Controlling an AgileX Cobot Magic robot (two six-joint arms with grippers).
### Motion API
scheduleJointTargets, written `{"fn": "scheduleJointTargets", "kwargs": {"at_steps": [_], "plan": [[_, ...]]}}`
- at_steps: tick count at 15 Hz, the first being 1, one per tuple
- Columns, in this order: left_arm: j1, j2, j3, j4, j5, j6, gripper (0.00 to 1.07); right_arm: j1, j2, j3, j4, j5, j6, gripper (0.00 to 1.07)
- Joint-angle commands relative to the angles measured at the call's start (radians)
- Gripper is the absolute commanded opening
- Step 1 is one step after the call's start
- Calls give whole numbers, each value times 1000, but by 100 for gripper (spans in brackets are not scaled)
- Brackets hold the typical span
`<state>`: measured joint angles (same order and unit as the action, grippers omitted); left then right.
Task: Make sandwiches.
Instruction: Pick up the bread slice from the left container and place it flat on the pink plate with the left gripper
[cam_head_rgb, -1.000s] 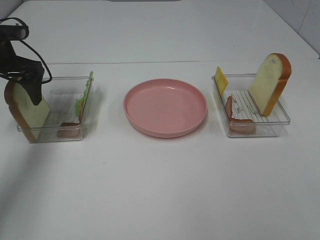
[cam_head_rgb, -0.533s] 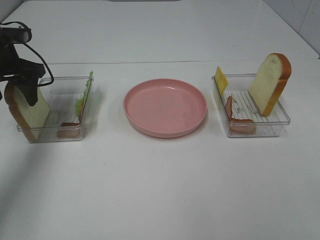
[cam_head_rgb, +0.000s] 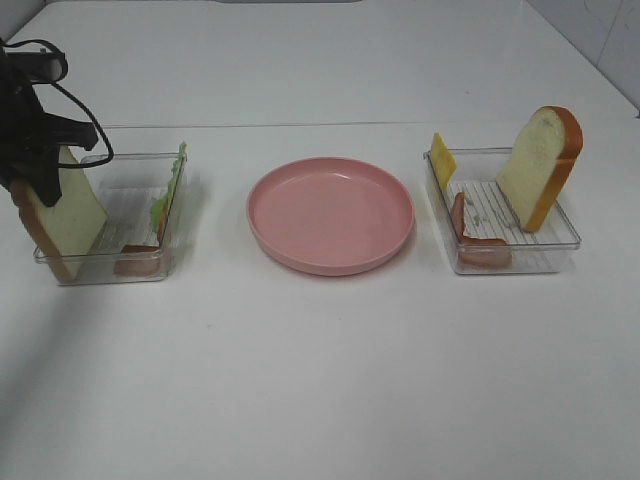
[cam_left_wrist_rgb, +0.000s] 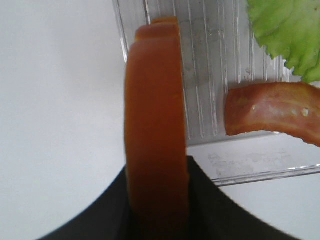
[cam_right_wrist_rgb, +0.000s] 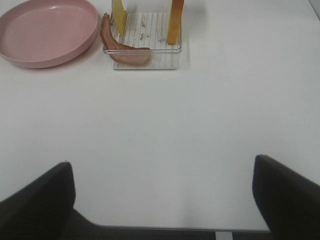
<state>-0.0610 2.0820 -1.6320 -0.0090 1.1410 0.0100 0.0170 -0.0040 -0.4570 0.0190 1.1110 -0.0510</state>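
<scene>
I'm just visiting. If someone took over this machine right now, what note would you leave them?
Left gripper: shut on the left bread slice, which stands in the left tray with lettuce and the left meat strip.
Right gripper: open, empty, over bare table.
Right tray: right bread slice, cheese, right meat strip.
Done: nothing on the pink plate yet.
Left: stack everything, presumably there.

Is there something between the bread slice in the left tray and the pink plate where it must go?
Yes: the lettuce leaf stands upright at the wall of the left tray, between the bread slice and the pink plate.
</scene>
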Motion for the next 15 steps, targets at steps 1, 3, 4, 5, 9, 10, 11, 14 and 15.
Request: {"fn": "scheduleJointTargets", "kwargs": {"at_steps": [1, 3, 4, 5, 9, 10, 11, 14, 15], "plan": [[-5, 1, -3, -2, 3, -37, 0, -5, -29, 3, 5, -7, -11, 94], [-5, -5, -3, 9, 38, -39, 0, -5, -29, 3, 5, -7, -11, 94], [-5, -17, -3, 9, 62, -43, 0, -5, -29, 3, 5, -7, -11, 94], [-5, -28, -3, 16, 74, -49, 0, -5, -29, 3, 5, -7, -11, 94], [-5, -182, -33, 49, 88, -110, 0, -5, -29, 3, 5, -7, -11, 94], [-5, -230, -63, 55, 111, -119, 0, -5, -29, 3, 5, -7, -11, 94], [-5, -301, -134, 30, 148, -127, 0, -5, -29, 3, 5, -7, -11, 94], [-6, -359, -321, -272, 141, -56, 0, -5, -29, 3, 5, -7, -11, 94], [-12, -348, -327, -321, 133, -36, 0, -5, -29, 3, 5, -7, -11, 94]]}}
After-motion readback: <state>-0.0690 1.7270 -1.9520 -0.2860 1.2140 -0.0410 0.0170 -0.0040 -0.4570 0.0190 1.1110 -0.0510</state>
